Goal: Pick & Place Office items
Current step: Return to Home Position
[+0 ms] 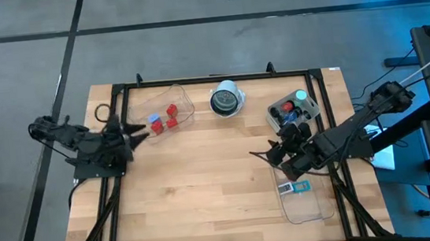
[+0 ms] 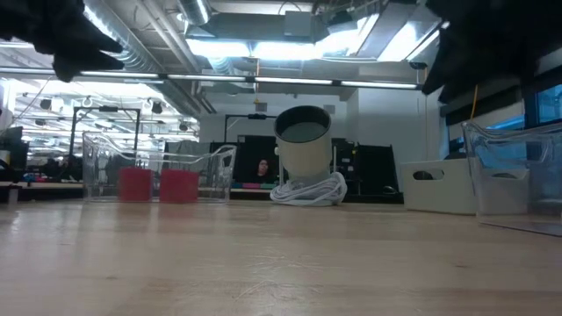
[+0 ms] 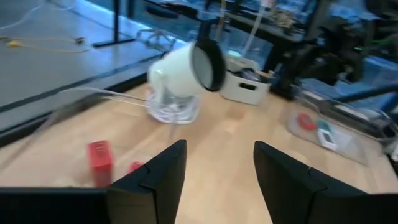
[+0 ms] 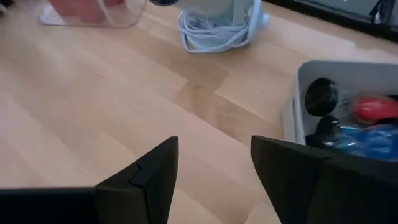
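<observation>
Two grippers are in view and both are empty. I read the left gripper as about half open, sitting at the left edge of the pale wooden counter, its fingertips just beside the left clear plastic tray. That tray holds three red blocks and a small blue block. The right gripper is also about half open, above the counter between the white open-topped box and the right clear plastic tray. The box holds black round discs, a red piece and blue pieces. The right tray holds a white piece and a teal piece, too small to identify further. The white-rimmed round object stands at the back, apart from both arms.

Procedure for the retreat, as I judge it: raise the right wrist first, then fold back, so the fingers clear the box wall and tray rim. Keep both grippers part open, since nothing needs carrying. Draw the left arm straight away from its tray
</observation>
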You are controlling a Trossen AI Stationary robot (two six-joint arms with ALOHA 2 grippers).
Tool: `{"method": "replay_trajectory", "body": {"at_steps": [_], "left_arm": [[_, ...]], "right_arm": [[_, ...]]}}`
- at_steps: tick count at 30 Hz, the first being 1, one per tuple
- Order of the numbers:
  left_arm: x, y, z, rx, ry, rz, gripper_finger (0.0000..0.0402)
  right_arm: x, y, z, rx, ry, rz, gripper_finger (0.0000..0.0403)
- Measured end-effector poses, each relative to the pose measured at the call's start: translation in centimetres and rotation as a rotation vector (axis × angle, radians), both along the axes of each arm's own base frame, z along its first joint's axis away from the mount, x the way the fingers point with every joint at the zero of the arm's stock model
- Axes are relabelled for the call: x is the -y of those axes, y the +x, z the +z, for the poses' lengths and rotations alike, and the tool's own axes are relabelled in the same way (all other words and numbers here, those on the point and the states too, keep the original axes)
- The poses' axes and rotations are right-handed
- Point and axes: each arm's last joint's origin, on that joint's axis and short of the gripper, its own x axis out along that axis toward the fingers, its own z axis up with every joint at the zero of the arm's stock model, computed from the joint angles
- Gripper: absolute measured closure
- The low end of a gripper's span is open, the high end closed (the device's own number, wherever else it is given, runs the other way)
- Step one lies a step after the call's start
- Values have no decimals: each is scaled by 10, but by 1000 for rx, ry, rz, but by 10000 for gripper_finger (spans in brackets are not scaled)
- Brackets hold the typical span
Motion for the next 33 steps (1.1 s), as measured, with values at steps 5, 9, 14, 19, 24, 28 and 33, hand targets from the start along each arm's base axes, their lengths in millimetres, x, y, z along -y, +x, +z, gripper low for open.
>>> {"method": "replay_trajectory", "body": {"at_steps": [5,9,14,19,24,28,33], "left_arm": [[8,14,-12,63,33,-73,237],[14,23,-19,126,59,-148,257],[18,30,-31,174,66,-182,281],[20,35,-43,217,52,-182,300],[22,39,-61,260,40,-172,311],[21,40,-69,256,69,-144,315],[17,38,-70,210,151,13,316]], "right_arm": [[5,3,-16,28,15,-21,197],[8,7,-25,66,0,-3,197],[13,15,-29,107,-28,62,197],[16,27,-23,138,-73,132,197],[17,42,-13,181,-118,263,197],[18,49,-6,201,-161,356,197],[20,51,-4,304,-92,239,197]]}}
